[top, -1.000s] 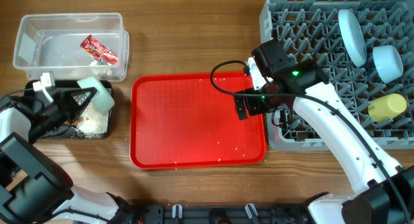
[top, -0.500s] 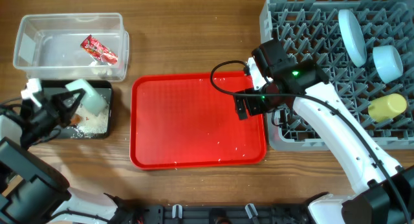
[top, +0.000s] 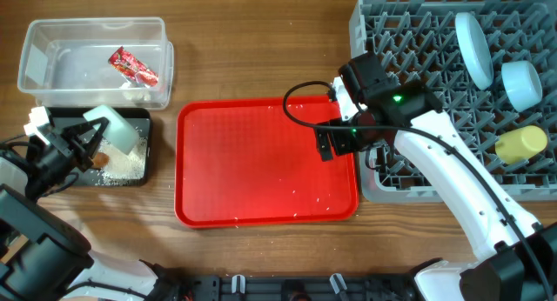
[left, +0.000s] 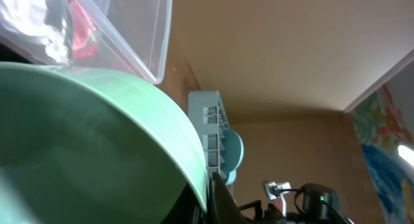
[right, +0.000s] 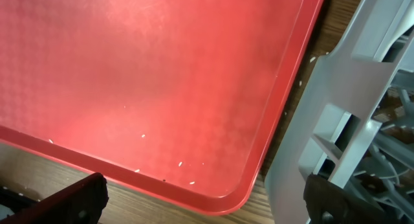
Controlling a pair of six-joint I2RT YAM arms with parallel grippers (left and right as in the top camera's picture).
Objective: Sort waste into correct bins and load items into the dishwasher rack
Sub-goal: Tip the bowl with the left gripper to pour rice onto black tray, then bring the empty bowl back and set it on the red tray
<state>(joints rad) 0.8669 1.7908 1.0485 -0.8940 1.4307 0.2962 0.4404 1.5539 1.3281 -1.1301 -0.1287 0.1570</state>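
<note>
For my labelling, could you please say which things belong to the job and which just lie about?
Job: clear plastic tub, red printed wrapper, black tray with white rice, pale green bowl in the left gripper, grey pegged rack holding round plate, blue bowl, yellow cup.
Lying about: large red tray.

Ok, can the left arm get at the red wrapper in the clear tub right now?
Probably not yet. The wrapper lies in the open-topped clear tub close by, but the left gripper is clamped on the pale bowl over the black tray.

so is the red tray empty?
Nearly empty: the red tray holds only a few scattered rice grains; no dishes or wrapper on it.
</note>
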